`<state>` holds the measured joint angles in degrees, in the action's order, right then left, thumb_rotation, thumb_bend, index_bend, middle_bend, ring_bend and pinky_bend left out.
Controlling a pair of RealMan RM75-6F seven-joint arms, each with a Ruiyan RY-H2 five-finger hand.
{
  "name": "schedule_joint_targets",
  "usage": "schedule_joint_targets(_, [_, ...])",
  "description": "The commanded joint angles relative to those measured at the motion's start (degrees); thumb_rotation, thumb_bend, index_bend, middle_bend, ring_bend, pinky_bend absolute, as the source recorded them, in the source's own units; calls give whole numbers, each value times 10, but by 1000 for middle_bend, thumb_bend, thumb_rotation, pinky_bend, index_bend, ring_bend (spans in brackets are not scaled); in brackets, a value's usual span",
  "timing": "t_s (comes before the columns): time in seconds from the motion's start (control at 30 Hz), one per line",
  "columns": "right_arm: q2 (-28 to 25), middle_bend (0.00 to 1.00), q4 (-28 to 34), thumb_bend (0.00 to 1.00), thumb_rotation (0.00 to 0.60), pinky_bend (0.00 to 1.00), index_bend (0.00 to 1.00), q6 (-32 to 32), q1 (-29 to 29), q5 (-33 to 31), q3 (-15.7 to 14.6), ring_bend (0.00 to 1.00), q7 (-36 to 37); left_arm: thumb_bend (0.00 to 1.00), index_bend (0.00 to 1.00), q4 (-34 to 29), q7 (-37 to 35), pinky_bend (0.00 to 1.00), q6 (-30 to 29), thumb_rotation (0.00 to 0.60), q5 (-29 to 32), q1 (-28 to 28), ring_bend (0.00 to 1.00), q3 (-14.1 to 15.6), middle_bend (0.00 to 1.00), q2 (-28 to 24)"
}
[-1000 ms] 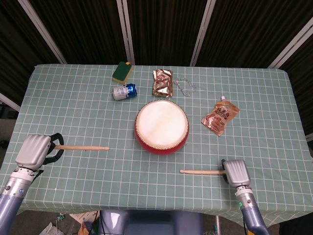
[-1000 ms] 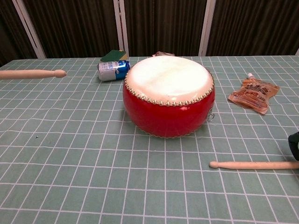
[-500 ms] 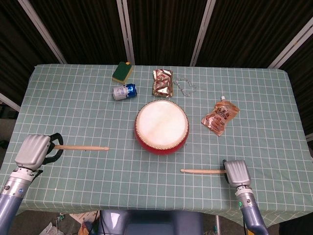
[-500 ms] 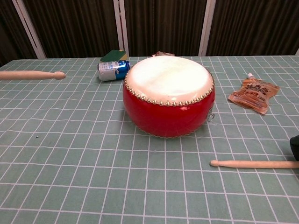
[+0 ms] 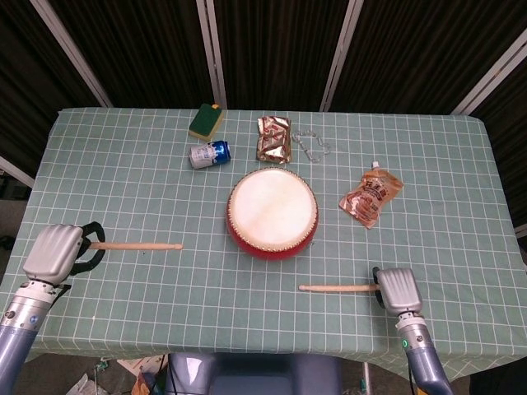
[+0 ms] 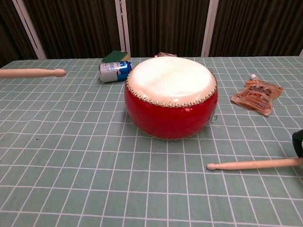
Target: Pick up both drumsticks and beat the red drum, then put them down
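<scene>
A: Head view first. The round red drum with a cream skin (image 5: 272, 214) sits mid-table on the green checked tablecloth (image 5: 123, 173). At its eight o'clock the left hand (image 5: 56, 253) grasps the butt of a pale wooden drumstick (image 5: 136, 246), tip pointing at three o'clock. At five o'clock the right hand (image 5: 395, 290) grasps the second pale wooden drumstick (image 5: 336, 288), tip pointing at nine o'clock.

B: Any writing?

A: None I can read. A blue-and-white can on its side (image 5: 209, 154) and an orange spouted pouch (image 5: 371, 196) carry print, too small to make out. A green-and-yellow sponge (image 5: 206, 121) and a crinkled brown foil packet (image 5: 274, 138) lie at the drum's twelve o'clock.

B: And the chest view?

A: The drum (image 6: 171, 97) fills the centre. The left stick (image 6: 33, 73) enters at ten o'clock, the right stick (image 6: 253, 164) at four o'clock. The can (image 6: 115, 70) and pouch (image 6: 257, 96) show too.

B: Changes?

A: Half a second ago the right stick lay level with its tip further right; now it has slid leftward and its handle end is raised. The left stick has barely moved.
</scene>
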<state>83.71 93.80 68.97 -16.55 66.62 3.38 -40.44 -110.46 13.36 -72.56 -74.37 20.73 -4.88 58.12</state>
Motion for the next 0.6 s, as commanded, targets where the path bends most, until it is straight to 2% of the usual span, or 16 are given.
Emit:
schedule_joint_targets(0.03, [-36,1000,51,626,600,1000,918,22,1,25,13,1000,27,507,771,0,0,1000,0,600,0,0,1000,0,1000,0])
schedule_joint_targets(0.3, [-143,1000,168,662,600,1000,947,46,9,36,43,1000,95,507,774,1,-2,1000,0,600,-2,1,1000,-4,1000,0])
schedule_joint_targets(0.6, [-236,1000,237,682,600,1000,958,32,17,-26,91,1000,228,507,776,-2,5,1000,6,600,12,17,1000,-29,1000,-3])
